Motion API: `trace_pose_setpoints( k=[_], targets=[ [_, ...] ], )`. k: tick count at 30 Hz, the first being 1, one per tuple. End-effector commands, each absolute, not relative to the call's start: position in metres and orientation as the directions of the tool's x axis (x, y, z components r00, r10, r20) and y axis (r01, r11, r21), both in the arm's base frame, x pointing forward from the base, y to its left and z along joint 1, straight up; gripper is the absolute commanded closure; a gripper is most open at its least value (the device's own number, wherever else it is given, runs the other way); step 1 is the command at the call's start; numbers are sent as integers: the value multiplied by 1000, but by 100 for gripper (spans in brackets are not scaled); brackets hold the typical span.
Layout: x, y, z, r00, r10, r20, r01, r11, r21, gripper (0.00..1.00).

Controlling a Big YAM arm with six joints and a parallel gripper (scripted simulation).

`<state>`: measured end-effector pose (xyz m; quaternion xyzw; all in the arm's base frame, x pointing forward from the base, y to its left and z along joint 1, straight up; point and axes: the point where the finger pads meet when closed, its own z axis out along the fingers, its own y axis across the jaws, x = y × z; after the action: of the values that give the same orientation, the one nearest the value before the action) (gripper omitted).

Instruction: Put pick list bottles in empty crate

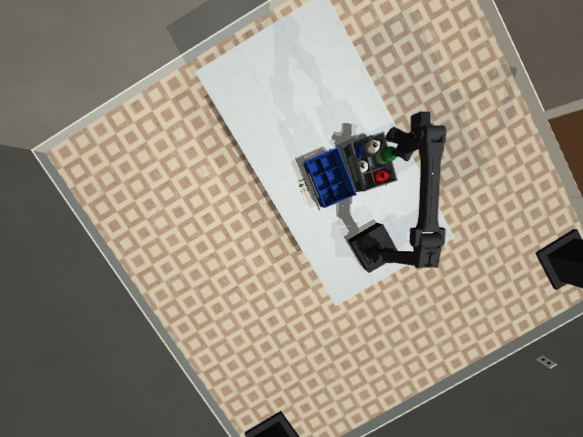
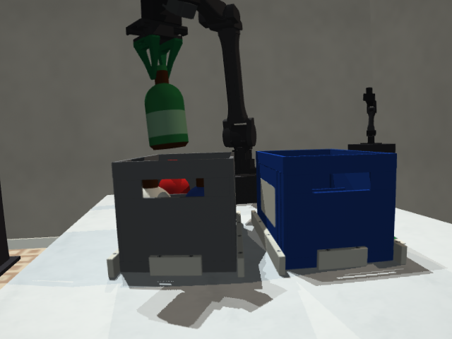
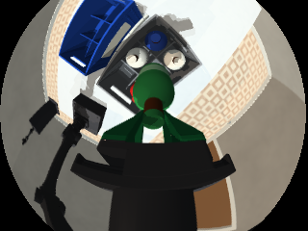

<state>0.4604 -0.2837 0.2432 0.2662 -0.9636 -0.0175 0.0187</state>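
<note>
Claw (image 2: 159, 69) is pinching the green bottle (image 2: 166, 114) by its neck only. The bottle hangs above the grey crate (image 2: 175, 226), base just over the rim and slightly tilted. The blue crate (image 2: 339, 215) sits just beside the grey crate, cells look vacant.

Risks:
- A neck-only pinch likely lets the bottle swing during the carry, or slip.
- Low clearance: the base could clip the grey crate's rim or the blue crate's near wall. Both crates stand loose on the surface (image 2: 73, 310), so a knock shifts them.
- A tilted bottle could catch a divider and end up leaning.
</note>
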Motion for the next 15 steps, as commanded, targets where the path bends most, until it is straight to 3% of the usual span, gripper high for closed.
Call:
trace_pose_setpoints(
  k=[1, 15],
  targets=[
    [461, -292, 304, -856, -516, -41, -512, 855, -80, 100],
    [466, -269, 303, -856, -516, -44, -512, 855, -81, 100]
  ],
)
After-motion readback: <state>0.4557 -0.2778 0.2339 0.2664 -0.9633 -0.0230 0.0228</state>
